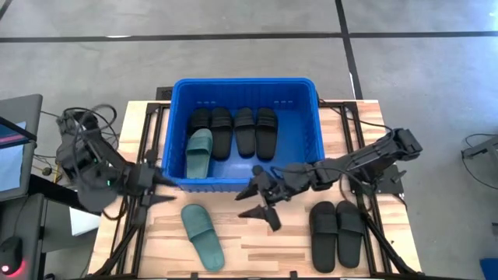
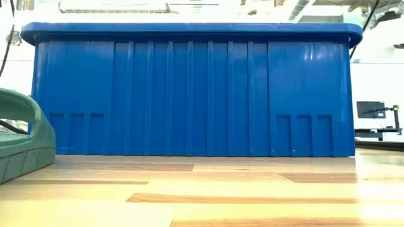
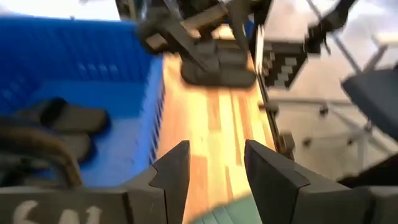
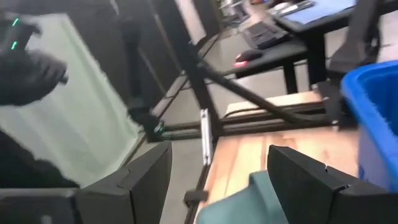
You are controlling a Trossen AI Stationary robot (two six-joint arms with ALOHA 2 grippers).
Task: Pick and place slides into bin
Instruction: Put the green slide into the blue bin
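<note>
Green slide (image 1: 202,236) lies loose on table in front of bin (image 1: 176,140). Rubber, light, bendy, grippy; pinch wide strap. Right gripper (image 1: 260,204) spread, empty, just beside it. Left gripper (image 1: 161,189) spread at bin's front-left corner.

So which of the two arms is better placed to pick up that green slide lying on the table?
Probably the left. The right's open tool hangs over the table beside the green slide, which shows just past its fingers in its wrist view. The left tool, also open, sits at the bin's corner, slightly nearer.
</note>
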